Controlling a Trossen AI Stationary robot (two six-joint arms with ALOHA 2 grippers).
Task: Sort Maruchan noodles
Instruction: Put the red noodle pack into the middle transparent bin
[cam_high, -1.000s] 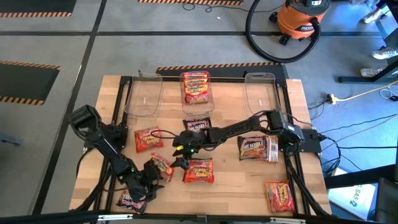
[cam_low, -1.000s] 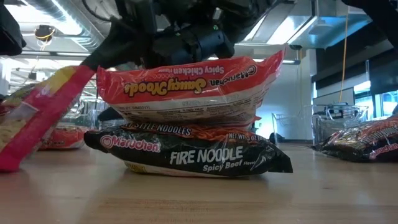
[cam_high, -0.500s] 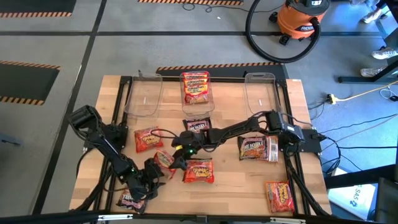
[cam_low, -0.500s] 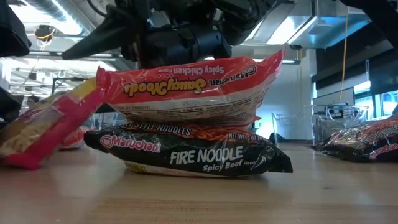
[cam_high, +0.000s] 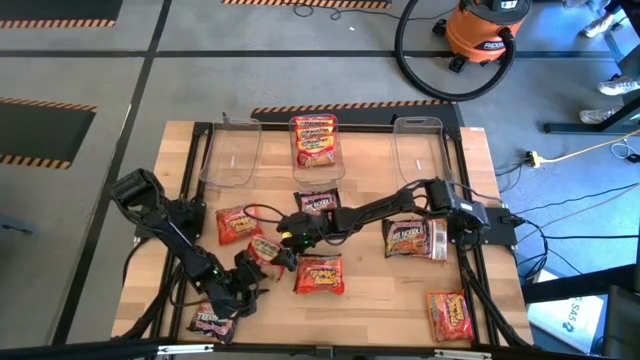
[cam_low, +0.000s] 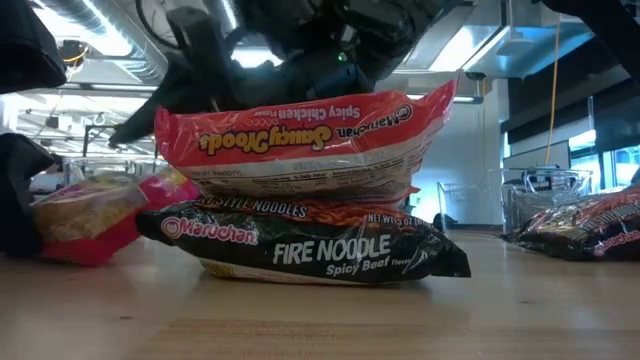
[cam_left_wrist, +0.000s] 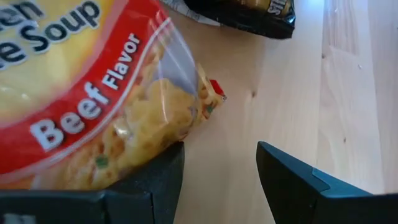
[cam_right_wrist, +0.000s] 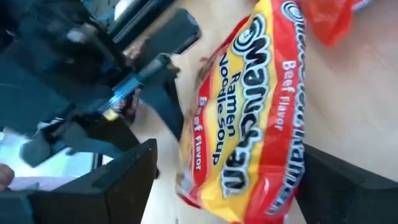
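A red-and-yellow beef Maruchan noodles packet (cam_high: 265, 248) lies on the table left of centre, low at the left of the low view (cam_low: 95, 215). My right gripper (cam_high: 285, 237) reaches in from the right and stands open, its fingers either side of this packet (cam_right_wrist: 249, 112). My left gripper (cam_high: 243, 275) sits just in front of the packet, open, with bare wood between its fingers (cam_left_wrist: 221, 149); the packet (cam_left_wrist: 93, 106) rests over one finger. Beside it a red Saucy Noodles packet (cam_low: 300, 140) lies stacked on a dark Fire Noodle packet (cam_low: 300, 245).
Three clear tubs stand along the back: left (cam_high: 232, 150), middle (cam_high: 315, 165) holding red packets, right (cam_high: 418, 145). Loose packets lie around: dark (cam_high: 317, 202), red (cam_high: 238, 224), dark (cam_high: 210, 322), dark (cam_high: 415, 238), red (cam_high: 450, 315).
The beef packet has dropped from standing tilted to lying nearly flat and has shifted toward the back. The right gripper stayed over it; the left gripper barely moved.
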